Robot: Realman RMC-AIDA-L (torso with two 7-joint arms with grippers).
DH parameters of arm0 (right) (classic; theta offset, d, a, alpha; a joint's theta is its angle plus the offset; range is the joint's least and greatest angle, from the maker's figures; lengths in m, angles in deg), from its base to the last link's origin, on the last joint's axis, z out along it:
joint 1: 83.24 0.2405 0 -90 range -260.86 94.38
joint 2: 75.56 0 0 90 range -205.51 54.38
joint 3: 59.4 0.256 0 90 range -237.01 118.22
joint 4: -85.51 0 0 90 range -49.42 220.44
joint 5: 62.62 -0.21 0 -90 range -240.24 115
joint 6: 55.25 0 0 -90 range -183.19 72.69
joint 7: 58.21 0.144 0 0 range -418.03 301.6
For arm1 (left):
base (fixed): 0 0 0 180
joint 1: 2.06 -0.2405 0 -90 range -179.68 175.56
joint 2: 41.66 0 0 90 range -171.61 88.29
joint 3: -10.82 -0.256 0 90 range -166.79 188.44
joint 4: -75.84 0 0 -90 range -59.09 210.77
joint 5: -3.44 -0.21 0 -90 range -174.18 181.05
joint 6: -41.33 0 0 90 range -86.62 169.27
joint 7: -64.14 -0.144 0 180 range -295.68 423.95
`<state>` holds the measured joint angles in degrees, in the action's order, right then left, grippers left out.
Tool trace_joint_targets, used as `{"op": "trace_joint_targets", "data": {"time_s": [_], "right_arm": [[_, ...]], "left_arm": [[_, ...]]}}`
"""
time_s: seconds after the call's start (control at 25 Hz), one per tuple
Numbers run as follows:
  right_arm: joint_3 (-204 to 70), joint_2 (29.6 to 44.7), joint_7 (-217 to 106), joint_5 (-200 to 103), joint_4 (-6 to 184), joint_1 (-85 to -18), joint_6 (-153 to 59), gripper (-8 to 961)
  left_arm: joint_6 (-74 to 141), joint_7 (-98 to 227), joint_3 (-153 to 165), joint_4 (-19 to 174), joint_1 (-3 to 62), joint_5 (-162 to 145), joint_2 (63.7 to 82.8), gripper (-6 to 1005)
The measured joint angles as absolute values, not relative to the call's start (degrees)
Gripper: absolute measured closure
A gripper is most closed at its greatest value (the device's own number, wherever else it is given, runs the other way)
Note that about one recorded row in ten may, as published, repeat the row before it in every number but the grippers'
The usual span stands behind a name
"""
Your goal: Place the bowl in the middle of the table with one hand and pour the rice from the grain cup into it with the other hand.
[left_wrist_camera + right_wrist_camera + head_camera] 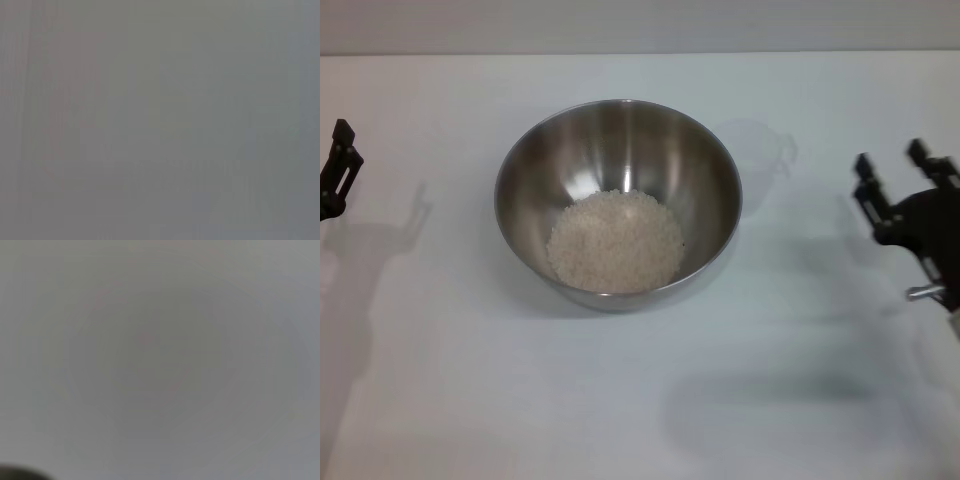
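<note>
Steel bowl [618, 200] sits near the middle of the table [440, 400], and a heap of rice [616, 241] covers its bottom, so I judge both the placing and the pour to be done. Just beyond the bowl's right rim I can make out the grain cup [760, 150], upright on the table, clear and apparently empty; it stands close to the bowl but I cannot tell whether they touch. My right gripper [892, 177] hangs off to the right, well apart from both bowl and cup, with its two dark fingers spread and nothing between them. My left gripper [340, 165] shows only at the left edge of the head view, well apart from the bowl; I cannot tell how it stands. I read this layout as a retreat posture: each arm is drawn to its own side so the centre stays unobstructed and nothing can knock the bowl or tip the cup. Both wrist views give only a featureless grey field, so neither helps me confirm clearances. No brand, label or writing is legible on the bowl, cup or grippers.
</note>
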<state>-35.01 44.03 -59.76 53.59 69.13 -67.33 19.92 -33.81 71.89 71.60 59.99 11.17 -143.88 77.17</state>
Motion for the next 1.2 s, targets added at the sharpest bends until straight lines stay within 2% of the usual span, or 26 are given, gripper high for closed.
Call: {"op": "trace_joint_targets", "data": {"time_s": [0.28,0.48,1.2], "right_arm": [[-29.60,43.87,-59.11,53.47,69.17,-70.32,28.25,298],[-28.20,44.09,-59.18,53.44,69.27,-70.40,29.43,110],[-27.67,44.06,-59.74,53.22,70.97,-69.42,31.39,113]], "left_arm": [[-33.15,72.33,72.97,60.99,11.93,-143.86,77.22,166],[-32.36,72.36,73.07,61.05,12.24,-143.87,77.26,166],[-24.44,71.83,75.45,61.10,14.67,-140.83,77.24,166]]}}
